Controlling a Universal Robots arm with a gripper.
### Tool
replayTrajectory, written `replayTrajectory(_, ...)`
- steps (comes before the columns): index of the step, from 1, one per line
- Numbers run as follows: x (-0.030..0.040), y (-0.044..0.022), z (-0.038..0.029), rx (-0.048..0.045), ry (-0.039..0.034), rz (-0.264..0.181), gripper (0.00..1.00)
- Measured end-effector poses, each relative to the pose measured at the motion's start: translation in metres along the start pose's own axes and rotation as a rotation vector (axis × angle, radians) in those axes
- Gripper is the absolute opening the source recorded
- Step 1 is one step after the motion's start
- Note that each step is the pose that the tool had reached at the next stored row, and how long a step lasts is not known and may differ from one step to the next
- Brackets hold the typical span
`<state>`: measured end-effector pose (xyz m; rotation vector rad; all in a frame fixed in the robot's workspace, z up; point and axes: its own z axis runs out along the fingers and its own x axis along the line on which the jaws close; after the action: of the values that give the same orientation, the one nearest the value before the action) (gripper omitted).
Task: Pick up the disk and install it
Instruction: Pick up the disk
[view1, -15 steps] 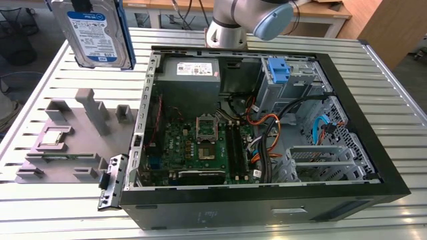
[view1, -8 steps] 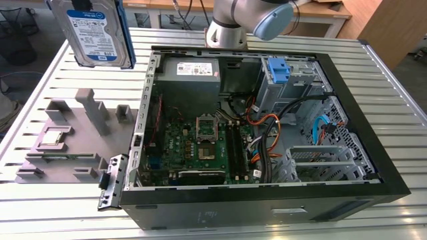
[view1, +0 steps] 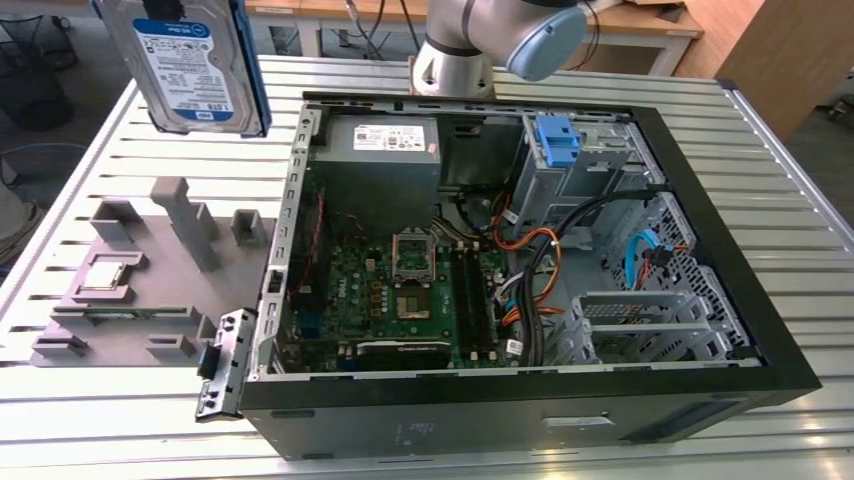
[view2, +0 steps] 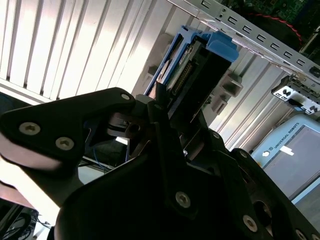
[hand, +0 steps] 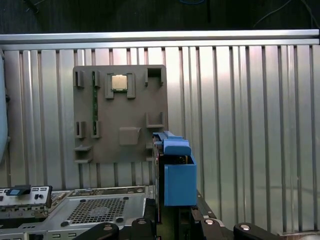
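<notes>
Silver disk (view1: 187, 65), label facing the exterior camera, hangs upright in the air at that view's upper left, above the slatted table (view1: 747, 440) and outside the open case (view1: 534, 395). It is well clear of the grey fixture (view1: 134, 270) beneath it.

Gripper (view2: 167, 107): in the second wrist view the black jaws are closed down onto one end of the disk, one on each flat side. The blue carrier (view2: 220, 45) sticks out beyond them. No gap shows between the pads and the disk, so I judge the hold firm.

First wrist view: the disk is seen edge-on, with the carrier end over the fixture's edge and a corner of the case below.

Installation not done. The disk is nowhere near the drive cage (view1: 641, 315).

Risks, as judged from here:
- The hold is at one end only, so most of the disk overhangs. A quick swing or a knock could pivot it in the jaws or let it slip out.
- The case wall stands between disk and interior, and a low pass would clip the carrier on the rim.
- Loose cables (view1: 534, 250) lie by the cage and could snag the carrier or block seating.
- A small tilt in the jaws could jam the carrier rails on entry.
- The spare blue bracket (view1: 557, 140) sits nearby and could be struck.
</notes>
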<state>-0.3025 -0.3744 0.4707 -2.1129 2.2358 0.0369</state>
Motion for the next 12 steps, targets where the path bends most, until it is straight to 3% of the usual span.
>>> replayTrajectory(7, -0.0003, -0.0014, -0.0034, -0.0001, 0.0, 0.0, 0.35)
replayTrajectory(12, -0.0008, -0.0098, -0.003, 0.0001, -0.0001, 0.0, 0.35)
